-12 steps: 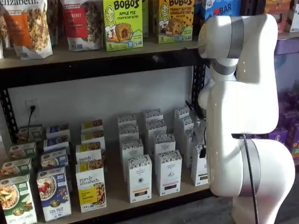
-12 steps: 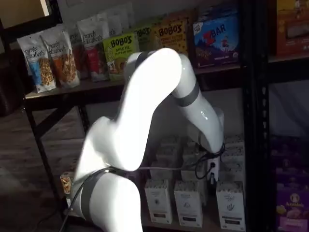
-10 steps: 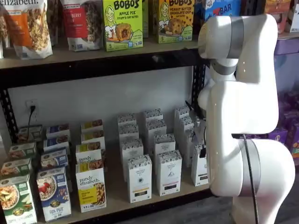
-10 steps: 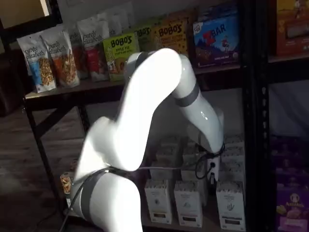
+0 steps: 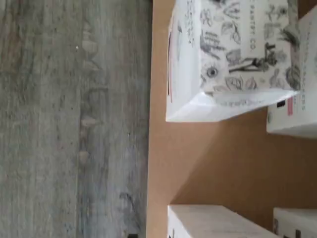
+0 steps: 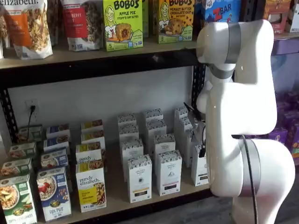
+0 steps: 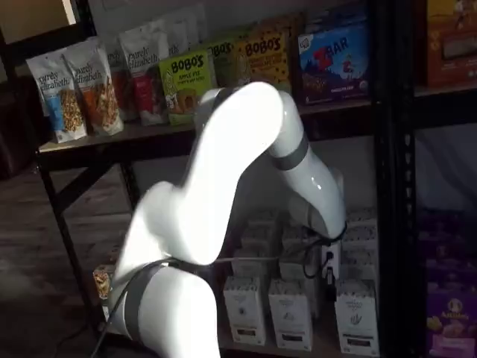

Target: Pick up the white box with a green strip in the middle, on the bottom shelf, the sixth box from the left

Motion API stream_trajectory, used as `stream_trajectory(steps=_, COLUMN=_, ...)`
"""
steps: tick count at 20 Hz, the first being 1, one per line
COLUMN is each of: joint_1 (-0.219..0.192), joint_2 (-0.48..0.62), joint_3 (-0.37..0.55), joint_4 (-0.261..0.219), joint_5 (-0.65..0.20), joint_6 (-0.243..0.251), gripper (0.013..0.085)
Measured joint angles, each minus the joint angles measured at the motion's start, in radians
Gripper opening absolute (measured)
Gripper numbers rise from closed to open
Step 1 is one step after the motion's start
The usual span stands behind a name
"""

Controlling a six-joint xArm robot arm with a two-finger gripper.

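Six-joint arm reaching into the lowest bay; two-finger claw (image 7: 329, 262) hangs low among the rightmost cartons. Only a white body and dark bits show, with the arm's bulk in front, so I cannot tell whether the fingers are apart or together. Nothing visibly held.

Target, by my reading: tall narrow white carton with speckled black-and-white top and a small dark strip low on its front (image 6: 199, 170), also in a shelf view at (image 7: 356, 319). It stands just below the claw and toward the shelf's front edge, upright, on the long light-tan wooden bottom shelf board (image 6: 114, 183). Its right half is hidden by the arm. Like cartons stand near it – one to its left, more behind.

Wrist view shows a botanical-print carton top (image 5: 237, 49) at the board's edge, grey floor beyond; whether this is the target I cannot say.

Handling judgement – thin paperboard, likely light, smooth and easily dented. Best taken across the narrow side faces, near the top, with moderate squeeze; neighbours leave little room.
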State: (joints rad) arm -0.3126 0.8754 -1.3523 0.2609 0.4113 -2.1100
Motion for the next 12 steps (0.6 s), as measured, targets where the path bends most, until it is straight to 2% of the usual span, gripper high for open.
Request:
stream_trajectory(steps=9, joint_1=-0.017, joint_2=0.102, joint_3=-0.120, joint_4=-0.066, joint_5=-0.010, joint_6=0.041, gripper=0.0850)
stream_trajectory(steps=12, joint_1=-0.021, joint_2=0.141, joint_3=-0.171, joint_4=-0.155, joint_5=-0.008, joint_6=0.116, gripper=0.0850)
